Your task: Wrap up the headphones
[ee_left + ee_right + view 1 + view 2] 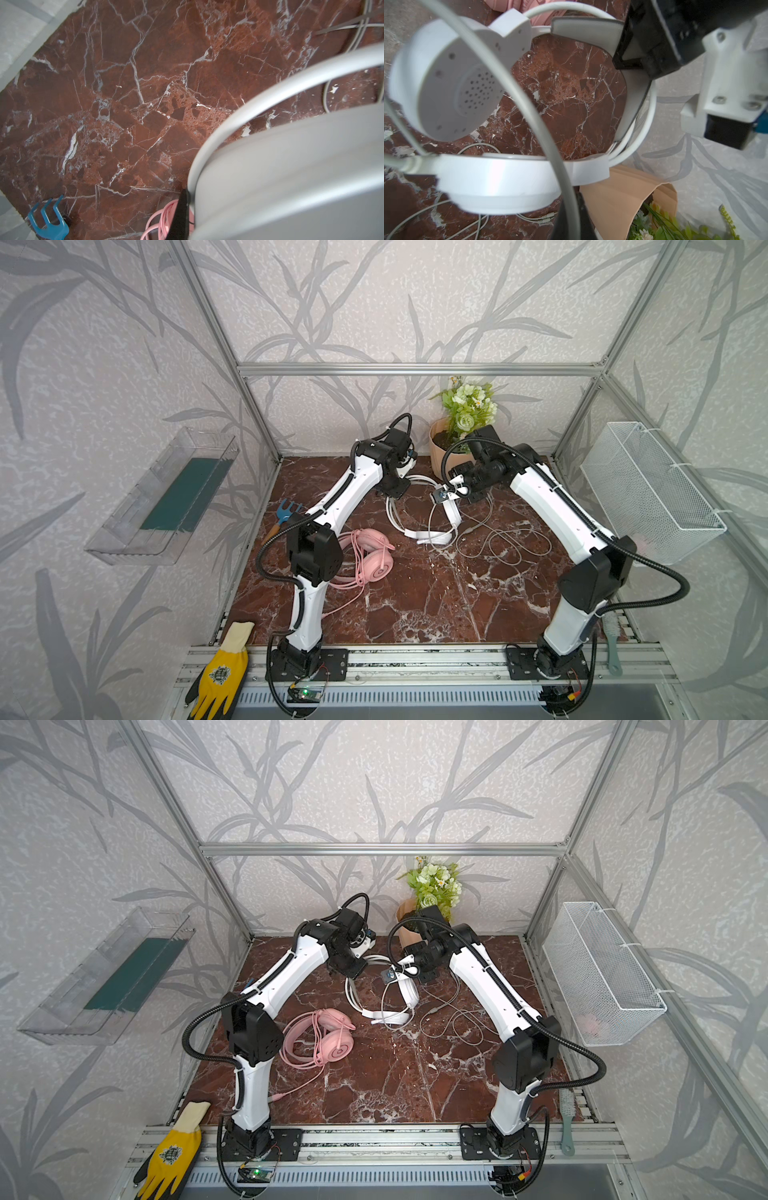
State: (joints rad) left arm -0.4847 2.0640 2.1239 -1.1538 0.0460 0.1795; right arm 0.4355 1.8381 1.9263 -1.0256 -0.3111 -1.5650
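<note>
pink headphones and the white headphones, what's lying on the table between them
Nothing: only bare marble table separates the pink headphones from the white headphones, seen in both top views.

Pairs white shells with black joints on left arm (353, 489) and right arm (544, 510). Trails 1 black ribbed hose (683, 585) beside each. Bolts onto black base plates (336, 662) at lower frame; bears silver screws (719, 100).

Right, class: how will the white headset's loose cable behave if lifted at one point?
Probably floppy: the white cable lies in loose loops on the table and would sag. Likely light, being thin. It may snag, since loops overlap beside the white headphones.
</note>
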